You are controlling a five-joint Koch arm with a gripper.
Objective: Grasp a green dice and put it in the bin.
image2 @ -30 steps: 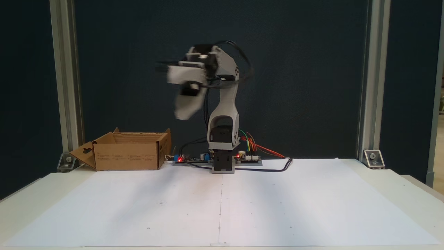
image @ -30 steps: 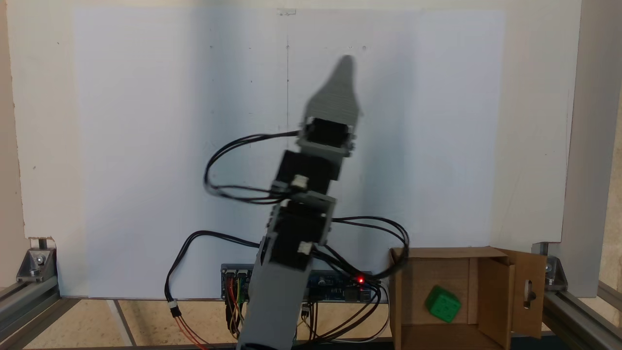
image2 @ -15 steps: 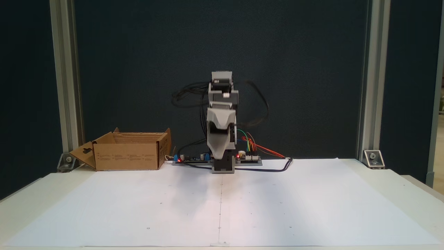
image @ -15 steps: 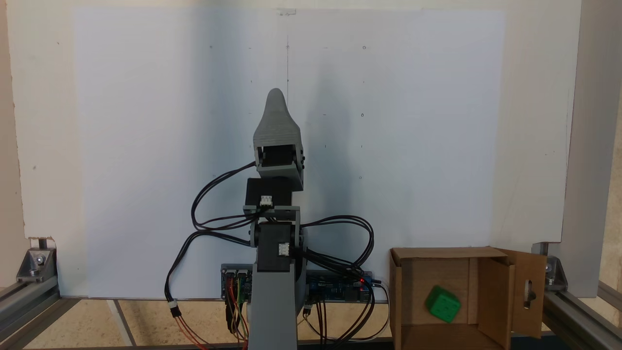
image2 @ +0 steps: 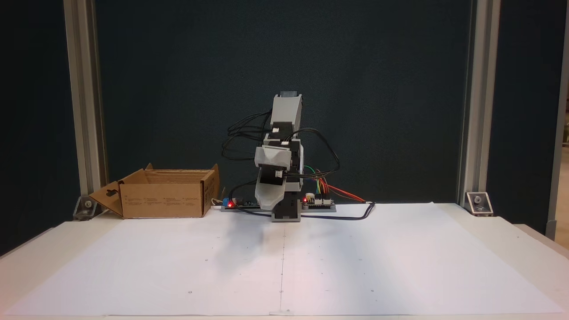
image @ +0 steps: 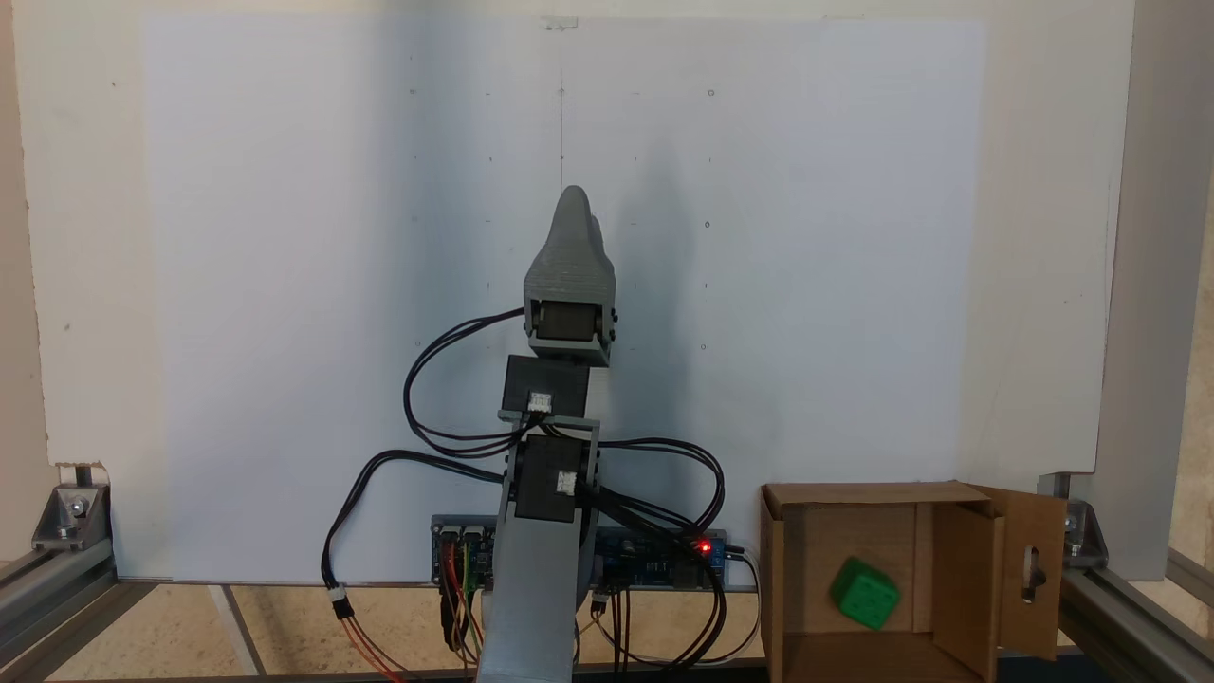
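Fixed view from above: the green dice [image: 864, 593] lies on the floor of the bin [image: 967, 588], tilted on an edge, well apart from the arm.
Gripper: the gripper [image: 577, 211] points away from the bin over the white sheet [image: 285, 285]; its two jaws lie almost one behind the other, so I cannot tell whether they are parted or closed. Nothing green shows at the tip.
Gripper from the front: the gripper [image2: 268, 204] points forward over the white sheet, in front of the control boards [image2: 318, 202] and the base, to the right of the bin [image2: 162, 200].
Step in hand: judged from the dice in the bin, the drop is done and the arm is folding to rest.
Doing it well: ease down slowly, keeping the tip off the sheet and the cables [image: 446, 417] slack, clear of the bin's nearest wall.
View difference: the top view looks into the bin and shows the dice; the front view meets the bin's outer wall and handle flap [image2: 106, 198], but shows the gripper's height above the sheet [image2: 355, 266].
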